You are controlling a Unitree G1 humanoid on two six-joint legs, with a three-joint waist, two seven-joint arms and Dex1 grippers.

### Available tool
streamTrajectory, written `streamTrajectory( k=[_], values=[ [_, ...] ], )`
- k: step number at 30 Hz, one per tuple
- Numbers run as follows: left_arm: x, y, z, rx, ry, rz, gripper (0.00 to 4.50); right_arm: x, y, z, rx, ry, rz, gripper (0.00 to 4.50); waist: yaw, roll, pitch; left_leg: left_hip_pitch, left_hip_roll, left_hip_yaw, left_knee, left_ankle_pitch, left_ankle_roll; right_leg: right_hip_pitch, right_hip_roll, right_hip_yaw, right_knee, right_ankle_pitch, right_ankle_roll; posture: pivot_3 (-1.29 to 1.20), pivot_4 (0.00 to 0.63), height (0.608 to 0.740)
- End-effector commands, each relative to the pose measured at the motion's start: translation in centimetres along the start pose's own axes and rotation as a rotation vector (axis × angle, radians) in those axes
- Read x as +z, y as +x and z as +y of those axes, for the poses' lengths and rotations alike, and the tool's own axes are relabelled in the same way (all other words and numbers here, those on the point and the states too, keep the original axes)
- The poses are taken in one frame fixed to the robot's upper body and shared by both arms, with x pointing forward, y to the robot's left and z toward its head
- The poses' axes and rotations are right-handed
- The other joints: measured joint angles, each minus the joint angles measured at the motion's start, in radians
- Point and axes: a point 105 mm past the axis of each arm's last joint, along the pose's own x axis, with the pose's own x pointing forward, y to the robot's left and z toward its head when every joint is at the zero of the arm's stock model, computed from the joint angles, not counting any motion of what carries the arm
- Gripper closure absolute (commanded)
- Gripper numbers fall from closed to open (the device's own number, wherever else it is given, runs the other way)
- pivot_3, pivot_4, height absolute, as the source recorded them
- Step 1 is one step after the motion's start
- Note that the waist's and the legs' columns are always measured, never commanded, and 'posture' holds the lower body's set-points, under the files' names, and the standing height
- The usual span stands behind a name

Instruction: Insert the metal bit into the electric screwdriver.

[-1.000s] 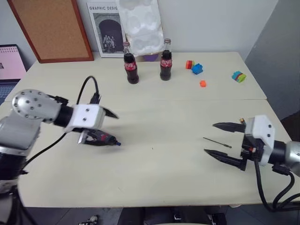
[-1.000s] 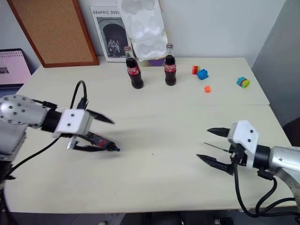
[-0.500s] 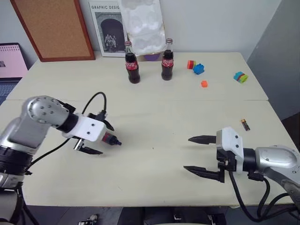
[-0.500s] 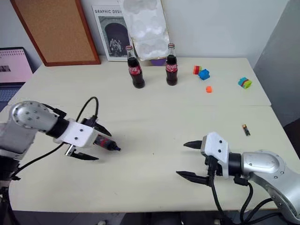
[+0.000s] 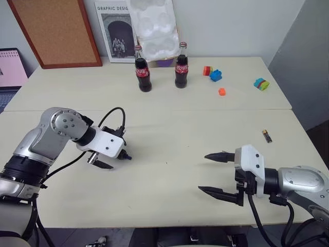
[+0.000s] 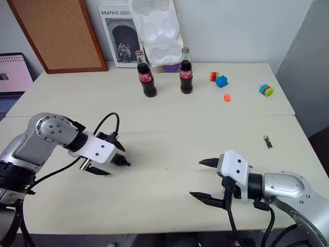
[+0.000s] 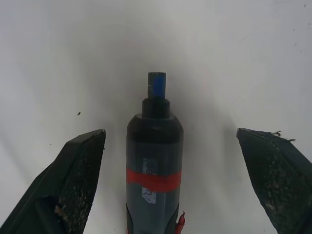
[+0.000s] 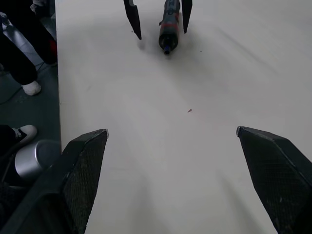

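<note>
Left wrist view looks straight down on the slim black electric screwdriver [image 7: 155, 161] with its red band and dark blue tip, lying on the pale cream table [image 5: 169, 118]. The left hand [image 5: 110, 154] is spread wide, one black finger [image 7: 73, 180] on each side of the tool, neither touching it. In the head views this hand points steeply down at the table's left half, and only the tool's dark tip pokes out beside it.

The right hand [image 5: 213, 174] hovers over the table's near right part, its fingers wide apart and holding nothing. I can only just make out the thin metal bit.

A short black-and-gold battery [image 5: 266, 136] lies near the right edge. Two cola bottles [image 5: 142, 75] and small coloured blocks [image 5: 216, 75] stand at the far side.
</note>
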Motion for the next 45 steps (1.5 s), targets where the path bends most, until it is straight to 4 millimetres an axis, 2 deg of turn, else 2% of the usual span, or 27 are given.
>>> streamTrajectory(
  k=[1, 12, 15, 19, 24, 26, 29, 35, 45],
  values=[
    [-0.4, -0.2, 0.3, 0.022, 0.021, 0.031, 0.0, 0.8, -0.3, 0.4, -0.004, -0.048, -0.015, 0.05, 0.0, 0.0, 0.0, 0.0, 0.0, 0.0, 0.0, 0.0, 0.0, 0.0, 0.0, 0.0, 0.0, 0.0, 0.0, 0.0, 0.15, 0.74],
    [-0.3, 1.8, 0.3, 0.027, 0.022, 0.016, 0.0, 0.8, -0.3, 0.4, -0.007, -0.054, -0.015, 0.05, 0.0, 0.0, 0.0, 0.0, 0.0, 0.0, 0.0, 0.0, 0.0, 0.0, 0.0, 0.0, 0.0, 0.0, 0.0, 0.0, 0.15, 0.74],
    [-0.5, 2.6, 0.2, 0.024, 0.028, 0.021, 0.47, 0.9, -0.3, 0.3, -0.009, -0.056, -0.012, 0.0, 0.0, 0.0, 0.0, 0.0, 0.0, 0.0, 0.001, 0.0, 0.0, 0.0, 0.0, 0.0, 0.0, 0.0, 0.0, 0.0, 0.15, 0.74],
    [-1.4, 2.9, 0.2, 0.018, 0.048, 0.059, 1.44, 0.9, -0.5, 0.2, -0.012, -0.056, -0.009, 0.0, 0.001, 0.001, -0.001, 0.002, 0.0, 0.0, 0.001, 0.0, 0.0, 0.002, 0.0, 0.0, 0.001, 0.0, 0.0, 0.0, 0.15, 0.74],
    [-1.7, 3.3, 0.4, 0.021, 0.056, 0.067, 2.43, 0.9, -0.7, 0.2, -0.016, -0.057, -0.006, 0.0, 0.001, 0.001, -0.001, 0.017, 0.0, 0.0, -0.001, 0.0, 0.0, 0.016, -0.001, 0.0, 0.0, 0.0, 0.0, 0.0, 0.15, 0.74],
    [-1.6, 3.6, 0.4, 0.021, 0.061, 0.058, 2.78, 0.9, -0.7, 0.1, -0.019, -0.059, -0.005, 0.0, 0.0, 0.001, -0.001, 0.017, 0.0, 0.0, -0.001, 0.0, 0.0, 0.016, -0.001, 0.0, 0.001, 0.001, 0.0, 0.0, 0.15, 0.74],
    [-0.9, 3.9, 0.7, 0.036, 0.072, 0.02, 2.85, 0.9, -0.9, 0.0, -0.021, -0.061, -0.001, 0.0, 0.001, 0.003, -0.002, 0.017, 0.0, 0.0, -0.001, 0.0, 0.0, 0.016, -0.001, 0.0, 0.001, 0.001, 0.0, 0.0, 0.15, 0.74],
    [2.1, 2.6, 3.3, 0.174, -0.017, -0.168, 2.85, 0.9, -1.7, -0.5, -0.042, -0.064, 0.013, 0.0, 0.01, 0.004, -0.003, 0.016, 0.0, 0.0, 0.0, 0.0, 0.0, 0.016, -0.002, 0.0, 0.0, 0.001, 0.0, 0.0, 0.15, 0.74],
    [11.2, -1.6, 8.5, 0.383, -0.235, -0.72, 2.85, 1.5, -4.4, -2.2, -0.149, -0.054, 0.021, 0.0, 0.019, -0.001, -0.001, 0.009, -0.001, -0.001, 0.001, 0.0, 0.0, 0.014, -0.005, 0.0, -0.003, -0.001, 0.003, 0.0, 0.15, 0.74]
  ],
)
